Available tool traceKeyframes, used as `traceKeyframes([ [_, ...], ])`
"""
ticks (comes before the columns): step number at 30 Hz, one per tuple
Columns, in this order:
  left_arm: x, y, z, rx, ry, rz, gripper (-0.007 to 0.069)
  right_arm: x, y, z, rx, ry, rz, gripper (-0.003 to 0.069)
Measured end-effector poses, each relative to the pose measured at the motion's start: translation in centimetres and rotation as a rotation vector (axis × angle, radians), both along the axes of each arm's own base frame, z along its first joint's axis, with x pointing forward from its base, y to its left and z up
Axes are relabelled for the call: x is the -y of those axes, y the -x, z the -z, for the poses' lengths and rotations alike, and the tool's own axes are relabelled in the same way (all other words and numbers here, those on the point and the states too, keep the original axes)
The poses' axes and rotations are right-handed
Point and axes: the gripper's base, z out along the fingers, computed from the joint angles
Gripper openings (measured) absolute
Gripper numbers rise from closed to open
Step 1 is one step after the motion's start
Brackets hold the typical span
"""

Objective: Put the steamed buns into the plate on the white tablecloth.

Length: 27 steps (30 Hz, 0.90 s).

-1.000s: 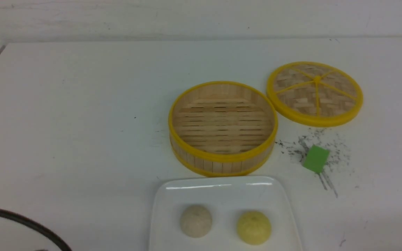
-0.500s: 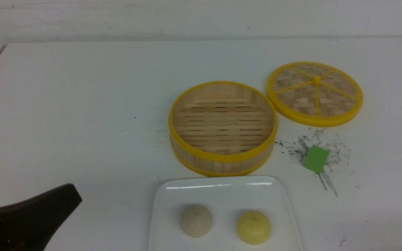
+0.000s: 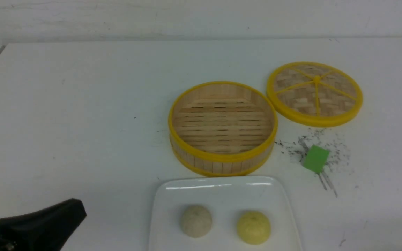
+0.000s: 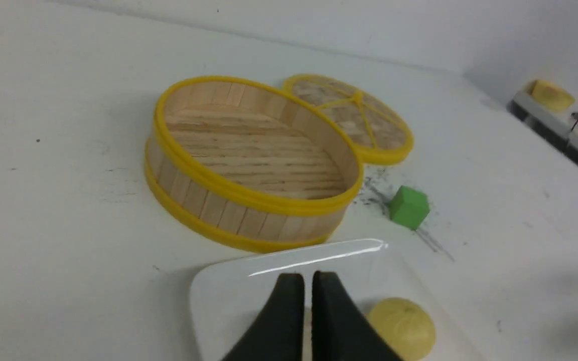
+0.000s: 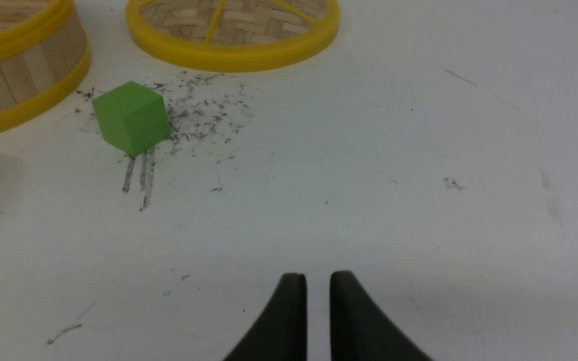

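Two steamed buns lie on the white plate (image 3: 222,190) at the front of the white tablecloth (image 3: 82,122): a beige one (image 3: 196,221) and a pale yellow one (image 3: 253,227). My left gripper (image 3: 77,209) hangs at the front left, left of the plate. In its wrist view the left gripper (image 4: 308,281) is over the plate's near part (image 4: 229,291), shut with only a thin slit and nothing held, beside the yellow bun (image 4: 402,328). My right gripper (image 5: 317,281) is over bare cloth, almost shut and empty. It is outside the front view.
An empty bamboo steamer basket (image 3: 223,127) stands just behind the plate. Its woven lid (image 3: 314,93) lies flat to the right. A green cube (image 3: 315,159) sits among black scuffs in front of the lid. Grey equipment with a yellow piece (image 4: 550,95) stands at the right edge.
My left gripper has come into the front view at the bottom left, where only a cable showed, then dropped slightly. Buns, plate, steamer and cube have not moved.
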Motion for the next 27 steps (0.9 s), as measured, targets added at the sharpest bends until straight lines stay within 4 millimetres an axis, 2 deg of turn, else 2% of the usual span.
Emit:
traceKeyframes([
  [5,-1.4,-0.8,2.2,0.052,-0.089,-0.177,0.0055,0.0,0.0,0.0,-0.001,0.0,0.0,0.0101],
  [8,-2.7,-0.4,4.3,0.088,-0.175,-0.286,0.0058,0.0,0.0,0.0,-0.001,-0.001,0.0,0.0103],
  [10,-3.1,-0.1,4.8,0.098,-0.202,-0.328,0.006,0.0,0.0,0.0,-0.001,-0.001,0.0,0.0104],
  [11,-3.7,0.3,5.9,0.085,-0.237,-0.391,0.0064,0.0,0.0,0.0,-0.001,-0.001,0.0,0.0107],
  [16,-4.9,1.1,7.7,0.006,-0.275,-0.534,0.0069,0.0,0.0,0.0,-0.001,-0.002,0.001,0.0113],
  [22,-5.1,1.7,8.8,-0.055,-0.298,-0.554,0.0073,0.0,0.0,0.0,-0.001,-0.005,0.0,0.012],
  [27,-4.9,1.7,8.8,-0.043,-0.298,-0.514,0.0078,0.0,0.0,0.0,-0.001,-0.006,0.0,0.0125],
])
